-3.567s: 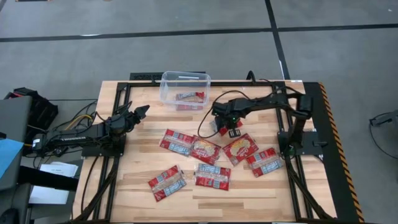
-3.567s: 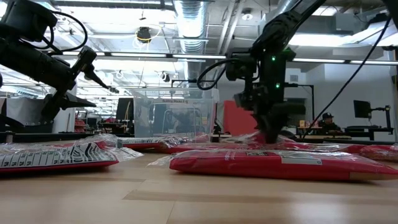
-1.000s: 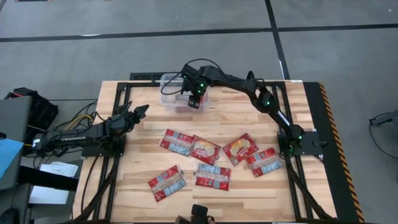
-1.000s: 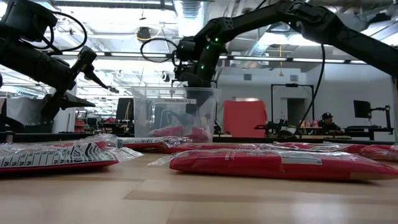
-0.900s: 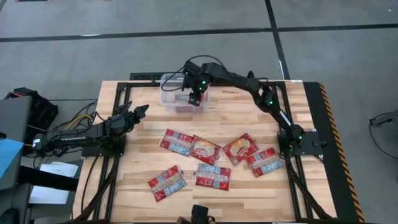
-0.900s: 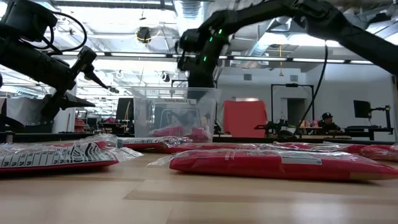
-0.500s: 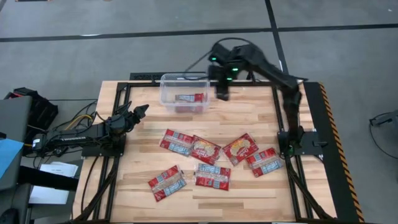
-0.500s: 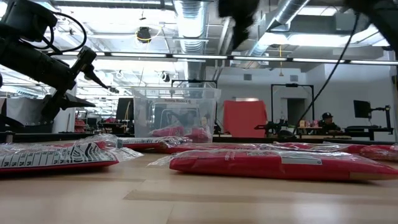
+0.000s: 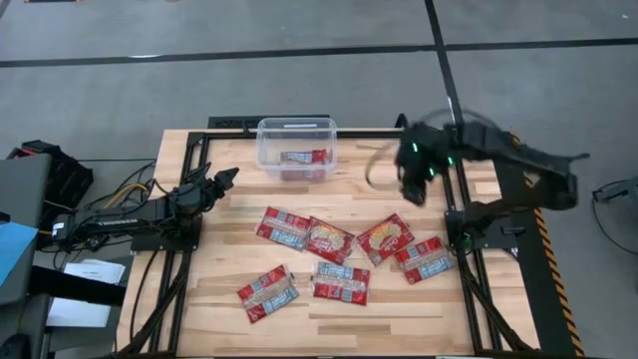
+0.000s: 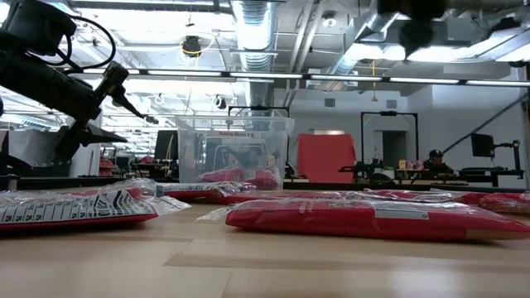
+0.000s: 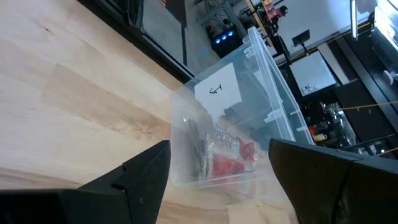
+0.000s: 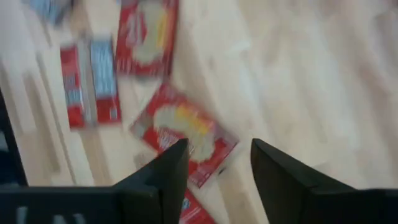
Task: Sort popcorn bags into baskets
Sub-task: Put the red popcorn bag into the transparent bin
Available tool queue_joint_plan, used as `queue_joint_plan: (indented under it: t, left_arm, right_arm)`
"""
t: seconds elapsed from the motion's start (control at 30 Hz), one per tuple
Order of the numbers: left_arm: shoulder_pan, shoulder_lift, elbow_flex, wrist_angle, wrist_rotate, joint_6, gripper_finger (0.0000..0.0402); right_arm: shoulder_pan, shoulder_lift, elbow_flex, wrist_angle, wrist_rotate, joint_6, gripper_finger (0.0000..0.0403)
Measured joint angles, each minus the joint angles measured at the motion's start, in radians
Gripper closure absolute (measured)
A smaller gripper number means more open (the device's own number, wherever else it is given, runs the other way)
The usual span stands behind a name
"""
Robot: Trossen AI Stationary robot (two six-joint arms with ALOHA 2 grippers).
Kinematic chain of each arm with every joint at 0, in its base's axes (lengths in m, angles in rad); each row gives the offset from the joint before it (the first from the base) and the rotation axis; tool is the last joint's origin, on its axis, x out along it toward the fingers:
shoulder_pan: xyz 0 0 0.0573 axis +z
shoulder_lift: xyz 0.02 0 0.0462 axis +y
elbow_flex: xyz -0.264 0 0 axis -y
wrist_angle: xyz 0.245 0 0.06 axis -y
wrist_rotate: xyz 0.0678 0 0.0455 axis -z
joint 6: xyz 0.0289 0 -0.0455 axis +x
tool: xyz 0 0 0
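Note:
Several red popcorn bags [image 9: 329, 239] lie flat on the wooden table, in two loose rows near its middle. The clear plastic basket [image 9: 297, 148] stands at the far edge with red bags [image 9: 304, 157] inside, which also show in the left wrist view [image 11: 227, 158]. My right gripper [image 9: 411, 187] hangs open and empty, high over the table's right part, above the bags [image 12: 183, 134]. My left gripper [image 9: 225, 178] waits open at the table's left, pointing toward the basket [image 11: 249, 112].
The black frame rail [image 9: 329, 126] runs along the far edge behind the basket. The right arm's base [image 9: 469, 224] stands at the right edge, close to the rightmost bag [image 9: 423, 257]. Bare wood [image 9: 419, 319] lies near the front edge.
My right gripper has risen out of the basket and swung fast toward the table's right and then nearer, ending high above the bags on the right. The bags in the basket stay where they lay. My left arm has kept still.

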Motion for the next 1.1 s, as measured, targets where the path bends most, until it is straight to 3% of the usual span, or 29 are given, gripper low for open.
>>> queue_joint_plan:
  t: [0.1,0.23,0.47,0.67,0.8,0.97,1.1]
  left_arm:
    - [0.0,0.0,0.0,0.0,-0.005,-0.001,0.014]
    - [0.0,0.0,0.0,0.0,-0.005,-0.002,0.014]
    - [0.0,0.0,0.0,0.0,-0.005,0.001,0.014]
    - [0.0,0.0,0.0,0.0,-0.004,0.011,0.014]
    - [0.0,0.0,0.0,0.0,-0.002,0.03,0.014]
    - [0.0,0.0,0.0,0.0,0.0,0.031,0.014]
    - [0.0,0.0,0.0,0.0,0.0,0.031,0.014]
  right_arm:
    - [0.075,-0.079,-0.219,0.14,-0.005,0.006,0.0165]
    - [0.162,-0.116,-0.413,0.332,0.002,-0.085,0.0112]
    - [0.136,0.055,-0.51,0.586,0.022,-0.283,0.006]
    - [0.111,0.278,-0.5,0.569,-0.072,-0.457,0.0068]
    - [0.127,0.404,-0.499,0.565,-0.08,-0.486,0.0078]
    - [0.138,0.484,-0.486,0.54,-0.074,-0.483,0.0089]
    - [0.158,0.482,-0.487,0.531,-0.02,-0.479,0.0143]
